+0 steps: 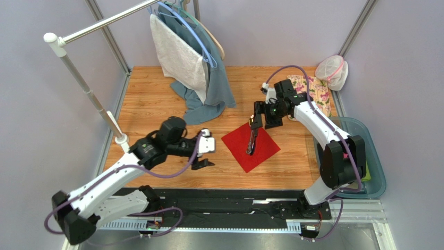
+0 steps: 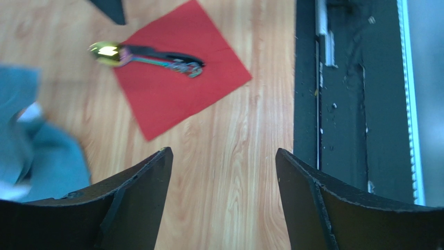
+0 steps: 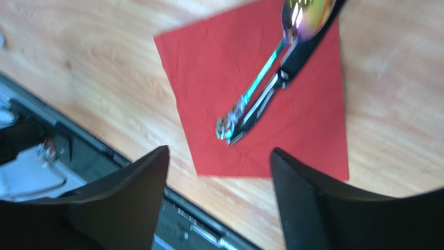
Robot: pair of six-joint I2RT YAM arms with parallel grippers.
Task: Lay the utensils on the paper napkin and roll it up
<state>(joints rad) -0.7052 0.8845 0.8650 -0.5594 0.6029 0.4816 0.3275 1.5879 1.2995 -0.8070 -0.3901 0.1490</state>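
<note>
Right fingers (image 3: pixel 130 198) hang open and empty over the utensils (image 1: pixel 252 141), laid side by side diagonally across the napkin (image 1: pixel 237 143) on the surface (image 1: pixel 156 104) for rolling, while left fingers (image 2: pixel 138 195) hover open nearby.

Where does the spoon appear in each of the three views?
Top external: the spoon at centre-right, on the red paper napkin.
Left wrist: upper left, on the napkin.
Right wrist: upper right, beside a black knife.
Shared landmark: the red paper napkin.
</note>
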